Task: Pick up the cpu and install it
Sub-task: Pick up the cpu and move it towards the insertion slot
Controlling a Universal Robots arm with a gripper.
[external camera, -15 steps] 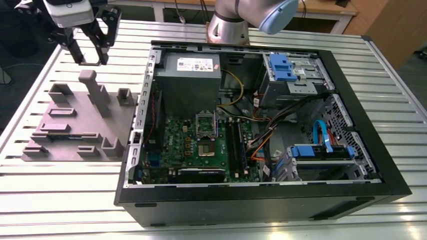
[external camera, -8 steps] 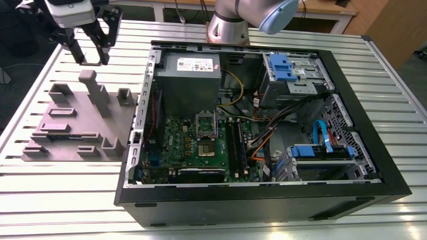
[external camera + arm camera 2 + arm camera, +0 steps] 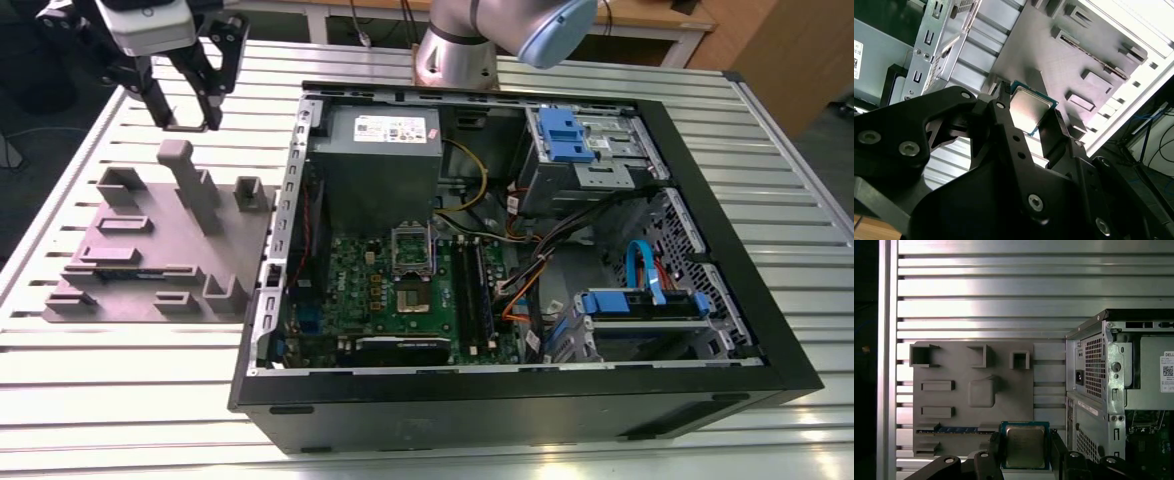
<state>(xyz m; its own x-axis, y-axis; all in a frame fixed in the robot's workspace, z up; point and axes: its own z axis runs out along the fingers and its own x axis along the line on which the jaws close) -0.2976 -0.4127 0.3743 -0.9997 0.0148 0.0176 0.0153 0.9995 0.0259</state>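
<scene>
**As the gripper (image 3: 187, 122) hangs outside the open case, the cpu (image 3: 1025, 446) sits pinched in it**

Though the arm blocks part of my line of sight, both wrist views make the hold plain. The two black fingers (image 3: 1006, 125) press against opposite edges of the small square chip, with its silvery top facing up and clear. The gripper is raised in the air over the slatted metal table (image 3: 134, 400), near the far edge of the grey fixture plate (image 3: 147, 250). A long memory stick (image 3: 956, 430) lies in one of that plate's slots. The computer case (image 3: 534, 410) stands open just beside the plate, on the exterior view's right. The green motherboard (image 3: 350, 270) inside it is well apart from the chip.
</scene>
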